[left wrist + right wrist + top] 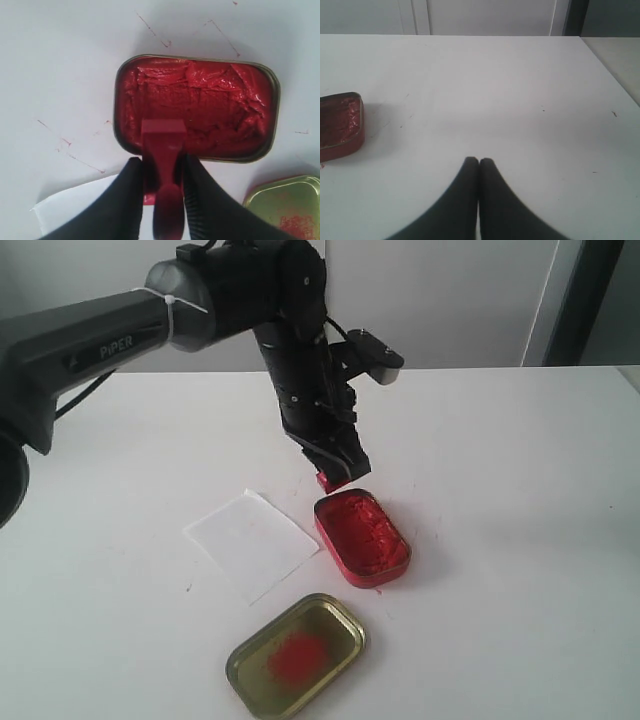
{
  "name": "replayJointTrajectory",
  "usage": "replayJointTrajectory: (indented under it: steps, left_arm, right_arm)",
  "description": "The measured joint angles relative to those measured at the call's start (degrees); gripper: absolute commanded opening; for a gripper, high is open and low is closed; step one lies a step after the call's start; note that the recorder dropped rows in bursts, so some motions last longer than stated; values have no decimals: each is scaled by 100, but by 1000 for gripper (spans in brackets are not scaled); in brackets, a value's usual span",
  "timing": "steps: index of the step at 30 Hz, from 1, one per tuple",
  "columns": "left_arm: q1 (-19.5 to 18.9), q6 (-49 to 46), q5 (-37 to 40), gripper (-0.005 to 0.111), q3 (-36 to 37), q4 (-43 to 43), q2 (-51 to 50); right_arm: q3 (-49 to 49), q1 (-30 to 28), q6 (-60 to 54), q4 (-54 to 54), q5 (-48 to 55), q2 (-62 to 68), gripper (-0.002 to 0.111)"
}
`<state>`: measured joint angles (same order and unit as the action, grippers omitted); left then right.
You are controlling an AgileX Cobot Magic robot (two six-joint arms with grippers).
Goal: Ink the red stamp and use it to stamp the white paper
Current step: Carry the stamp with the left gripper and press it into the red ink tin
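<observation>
The red stamp (163, 145) is held by its handle between the black fingers of my left gripper (161, 167), block end outward. In the exterior view the stamp (330, 480) hangs just above the far rim of the red ink tin (362, 537), and my left gripper (338, 466) is shut on it. The tin of red paste (200, 107) fills the left wrist view behind the block. The white paper (251, 542) lies flat to the left of the tin; a corner of the paper (75, 210) shows beside the fingers. My right gripper (479, 162) is shut with nothing in it, well above bare table.
A gold tin lid (296, 655) with a red smear lies near the front edge, below the paper and tin. The red tin (339, 125) shows at the edge of the right wrist view. Faint red scratches mark the white table (500, 460).
</observation>
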<state>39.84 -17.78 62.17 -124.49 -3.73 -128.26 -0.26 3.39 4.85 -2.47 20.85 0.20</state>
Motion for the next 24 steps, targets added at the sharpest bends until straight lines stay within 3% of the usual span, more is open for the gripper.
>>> replayJointTrajectory:
  steps: [11,20,24]
  left_arm:
    - [-24,0,64,0,-509,-414,-619]
    - [-24,0,-21,0,-522,-403,-797]
    - [97,0,-56,0,-522,-10,-835]
  right_arm:
    - [0,0,0,0,0,0,0]
    - [0,0,0,0,0,0,0]
    - [0,0,0,0,0,0,0]
